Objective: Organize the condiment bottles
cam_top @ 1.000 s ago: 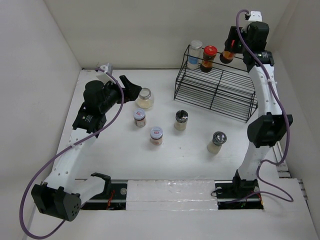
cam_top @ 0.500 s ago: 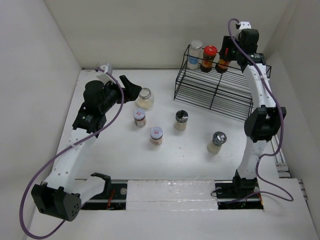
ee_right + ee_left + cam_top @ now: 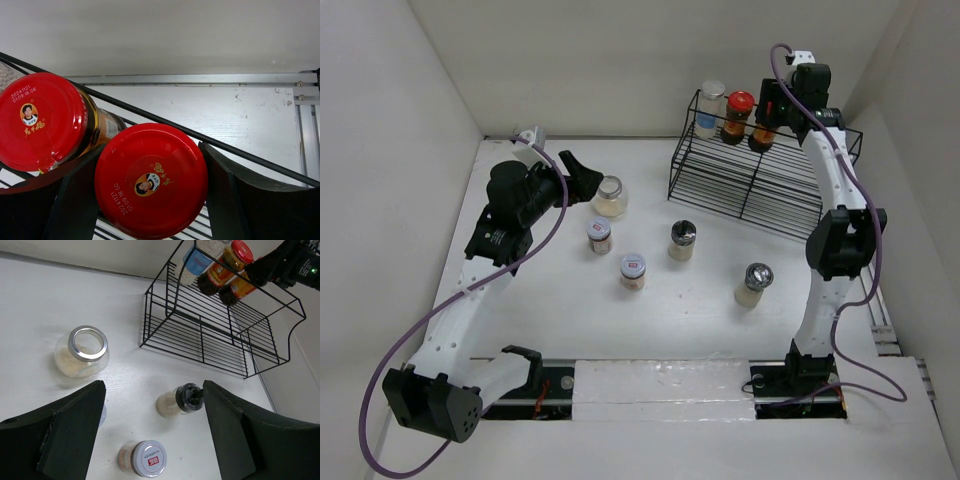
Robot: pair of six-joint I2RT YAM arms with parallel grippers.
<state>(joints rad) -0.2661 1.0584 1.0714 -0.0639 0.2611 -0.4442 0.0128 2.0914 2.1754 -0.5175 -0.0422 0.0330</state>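
My right gripper (image 3: 770,112) is at the black wire rack's (image 3: 750,185) top shelf, opening around a red-capped jar of dark sauce (image 3: 150,180). That jar sits right beside a second red-capped jar (image 3: 42,120), and a blue-labelled jar (image 3: 710,108) stands left of both. Several pale-filled jars remain on the table: a round silver-rimmed one (image 3: 82,350), two white-lidded ones (image 3: 599,236) (image 3: 633,270), a dark-lidded one (image 3: 682,240) and a silver-lidded one (image 3: 755,283). My left gripper (image 3: 152,387) hovers open just left of the round jar, nothing between its fingers.
White walls enclose the table on the left, back and right. The rack's lower shelf (image 3: 210,340) holds nothing. A metal rail (image 3: 200,79) runs along the back wall behind the rack.
My right gripper has carried the red-capped jar left and down until it sits against the other red-capped jar on the rack's top shelf. The left arm has not moved.
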